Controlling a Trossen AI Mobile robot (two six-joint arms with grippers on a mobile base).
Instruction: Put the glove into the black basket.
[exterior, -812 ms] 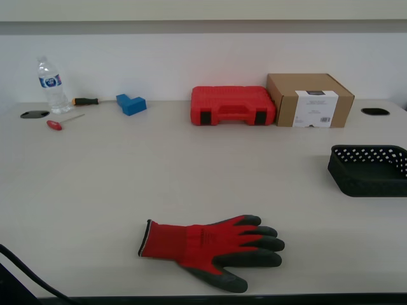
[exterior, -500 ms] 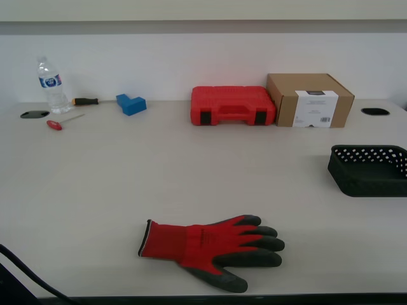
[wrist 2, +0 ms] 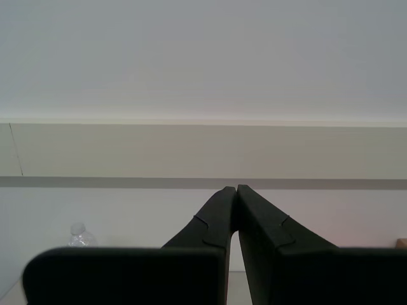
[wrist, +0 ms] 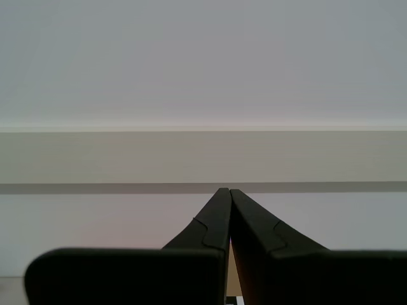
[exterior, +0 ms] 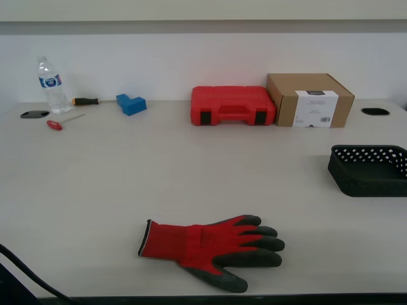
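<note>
Exterior view: glove (exterior: 210,250) lies flat on the surface (exterior: 191,171), near the front edge, cuff toward the exterior view's left, fingers toward the right. Black basket (exterior: 369,170) sits well apart at the exterior view's right, partly cut off by the frame, looks empty. Red toolcase (exterior: 233,105) and cardboard box (exterior: 310,100) at the back, water bottle (exterior: 51,85) far back left. No arm over the surface

Second wrist view: my second end effector (wrist 2: 236,190) is closed tip to tip, holding nothing, aimed at the wall; bottle top (wrist 2: 79,234) just visible

First wrist view: my first end effector (wrist: 226,192) is likewise closed and empty, facing the wall

Risks, my read: both need opening before descent or they'll just push the glove around. Glove is limp and flat, so a shallow pinch may catch only fabric and slip, or drape over the basket rim on release. Red toolcase is a similar colour, mis-target possible
</note>
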